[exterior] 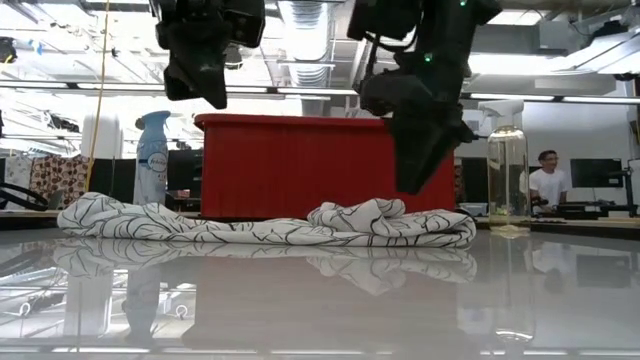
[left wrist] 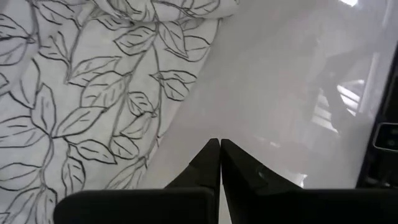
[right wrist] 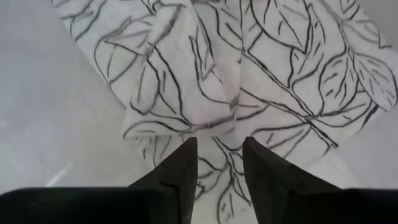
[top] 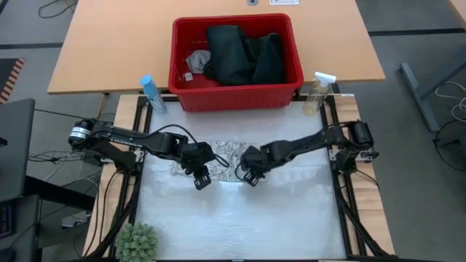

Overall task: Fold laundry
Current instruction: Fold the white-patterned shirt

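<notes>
The white cloth with grey leaf print point(top: 224, 153) lies crumpled in a long strip on the white table top point(top: 240, 218), resting on its underside point(exterior: 270, 230). My left gripper point(top: 202, 180) is shut and hangs well above the table point(exterior: 205, 95), next to the cloth's left part point(left wrist: 81, 93). My right gripper point(top: 251, 177) is open just above the cloth's raised right part point(right wrist: 261, 74), its fingers pointing down point(exterior: 415, 185), nothing between them. Dark jeans point(top: 244, 54) and a small grey cloth point(top: 196, 60) lie in the red basket point(top: 237, 98).
The red basket stands at the table's far edge. Beside it are a blue spray bottle point(top: 151, 93) on the left and a clear one point(top: 318, 91) on the right. A green plant point(top: 137, 241) sits at the near left corner. A person point(exterior: 545, 178) sits in the room beyond.
</notes>
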### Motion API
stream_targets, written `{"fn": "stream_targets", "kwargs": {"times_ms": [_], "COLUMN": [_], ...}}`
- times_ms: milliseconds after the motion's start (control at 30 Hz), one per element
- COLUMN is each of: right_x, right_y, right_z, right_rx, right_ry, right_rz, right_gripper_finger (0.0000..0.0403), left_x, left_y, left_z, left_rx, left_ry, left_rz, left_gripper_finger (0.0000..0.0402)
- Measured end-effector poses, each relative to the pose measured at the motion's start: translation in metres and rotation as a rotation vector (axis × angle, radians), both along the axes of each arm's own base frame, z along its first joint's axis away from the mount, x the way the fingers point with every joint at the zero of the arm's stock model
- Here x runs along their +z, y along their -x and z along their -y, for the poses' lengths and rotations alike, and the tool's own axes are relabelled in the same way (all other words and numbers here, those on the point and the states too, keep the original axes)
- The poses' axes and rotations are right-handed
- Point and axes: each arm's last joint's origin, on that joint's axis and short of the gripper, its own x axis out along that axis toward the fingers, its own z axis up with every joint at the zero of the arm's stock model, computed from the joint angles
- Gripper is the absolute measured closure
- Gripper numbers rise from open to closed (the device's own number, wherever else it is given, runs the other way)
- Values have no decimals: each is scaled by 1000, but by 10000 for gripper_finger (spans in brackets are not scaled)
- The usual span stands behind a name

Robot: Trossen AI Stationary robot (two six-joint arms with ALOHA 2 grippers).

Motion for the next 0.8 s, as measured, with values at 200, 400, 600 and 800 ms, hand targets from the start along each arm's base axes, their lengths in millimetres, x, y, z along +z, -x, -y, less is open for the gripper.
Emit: {"fn": "stream_targets", "kwargs": {"times_ms": [200,400,600,800], "right_x": [-8,-5,-6,-20], "right_y": [-5,0,4,1], "right_z": [-3,-13,-27,-13], "right_rx": [-43,-63,-52,-84], "right_ry": [15,2,-11,-22], "right_rz": [12,6,8,64], "right_gripper_finger": [265,270,270,271], "left_x": [0,-2,-1,-1], "left_y": [1,3,3,4], "left_z": [3,9,16,20], "left_rx": [-6,-19,-29,-30], "left_ry": [1,12,37,42], "left_rz": [-5,-29,-26,-25], "left_gripper_finger": [401,401,401,401]}}
